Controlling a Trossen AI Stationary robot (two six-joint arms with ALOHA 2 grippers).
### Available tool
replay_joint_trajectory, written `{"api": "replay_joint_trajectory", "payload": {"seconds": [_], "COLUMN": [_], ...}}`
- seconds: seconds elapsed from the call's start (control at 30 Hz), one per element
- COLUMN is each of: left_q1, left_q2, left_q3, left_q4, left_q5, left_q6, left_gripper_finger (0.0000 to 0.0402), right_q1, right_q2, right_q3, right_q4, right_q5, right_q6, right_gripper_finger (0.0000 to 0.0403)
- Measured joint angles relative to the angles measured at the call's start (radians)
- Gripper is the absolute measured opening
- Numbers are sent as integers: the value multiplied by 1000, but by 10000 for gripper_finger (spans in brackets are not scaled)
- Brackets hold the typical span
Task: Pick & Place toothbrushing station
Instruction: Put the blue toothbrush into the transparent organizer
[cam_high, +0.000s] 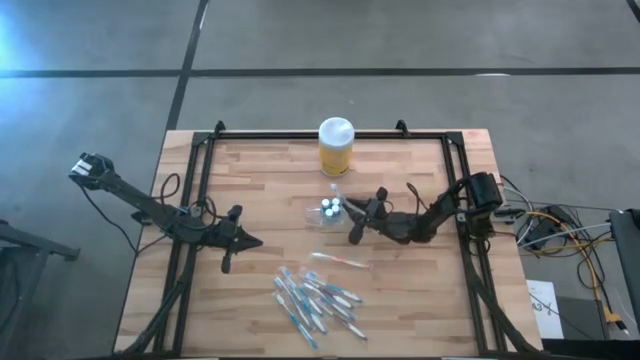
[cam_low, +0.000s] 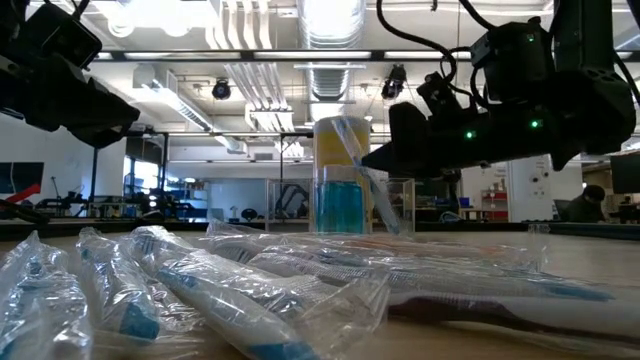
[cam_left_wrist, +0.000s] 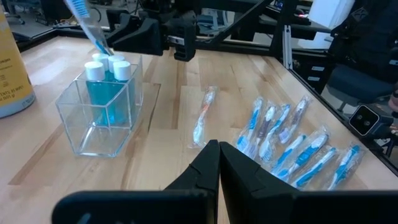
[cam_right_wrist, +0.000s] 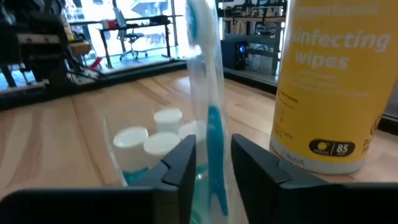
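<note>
Placing step, by the look of it: right gripper (cam_right_wrist: 208, 165) opening around a wrapped toothbrush (cam_right_wrist: 208, 93), its lower end already in the station (cam_left_wrist: 102, 115) at mid-table, near the jar (cam_high: 335, 146). Next: finishing the release, then backing the right gripper away. Left gripper (cam_left_wrist: 219, 168) closed, empty, near the pile of brushes (cam_high: 315, 300). Station clear, hard, boxy plastic; wrappers thin, crinkly film; jar smooth yellow cylinder.
</note>
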Motion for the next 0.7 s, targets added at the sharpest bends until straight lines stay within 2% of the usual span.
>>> {"api": "replay_joint_trajectory", "payload": {"seconds": [0.17,0.47,0.57,0.7], "left_q1": [0,0,0,0], "left_q2": [0,0,0,0], "left_q3": [0,0,0,0], "left_q4": [0,0,0,0], "left_q5": [2,18,18,18], "left_q6": [-6,-22,-22,-22], "left_gripper_finger": [14,14,14,14], "right_q1": [13,64,98,146], "right_q2": [-65,-328,-451,-579], "right_q3": [-2,-5,23,125], "right_q4": [-25,-309,-517,-945], "right_q5": [0,1,0,-10], "right_q6": [-7,-70,-89,11], "right_gripper_finger": [139,162,162,162]}}
